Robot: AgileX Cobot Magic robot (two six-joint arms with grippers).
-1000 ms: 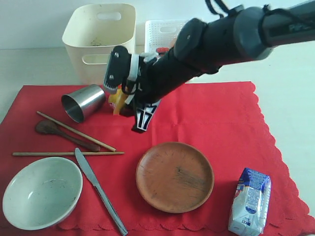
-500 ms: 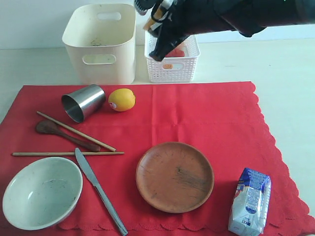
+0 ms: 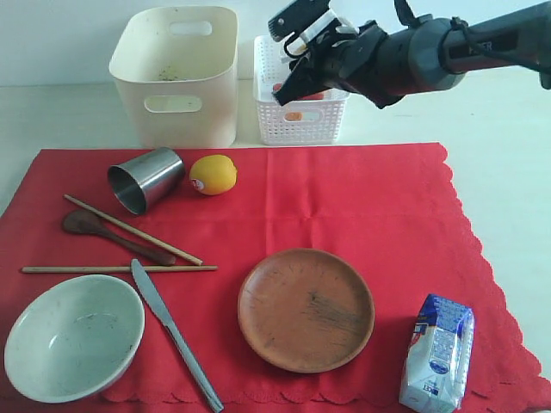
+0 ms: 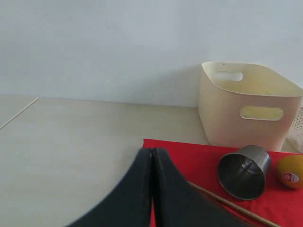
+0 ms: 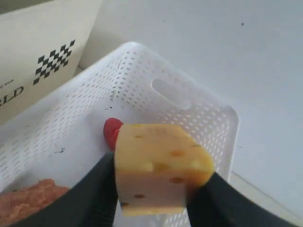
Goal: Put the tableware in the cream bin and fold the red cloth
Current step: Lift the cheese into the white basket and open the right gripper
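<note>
Right gripper (image 5: 154, 196) squeezing cheese (image 5: 158, 156) over white basket (image 5: 203, 123). Go lower, let go softly, miss red bit (image 5: 112, 130). Left gripper (image 4: 152, 179) closed, empty.

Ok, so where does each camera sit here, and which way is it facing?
Exterior view: high, looking down across the red cloth; the right arm reaches in from the right.
Left wrist view: low at the cloth's edge, facing the cream bin and steel cup; the shut left gripper fills the foreground.
Right wrist view: above the white basket, looking in; the right gripper clamps the cheese.
Shared: exterior and left wrist views both show bin, cup and lemon.
</note>
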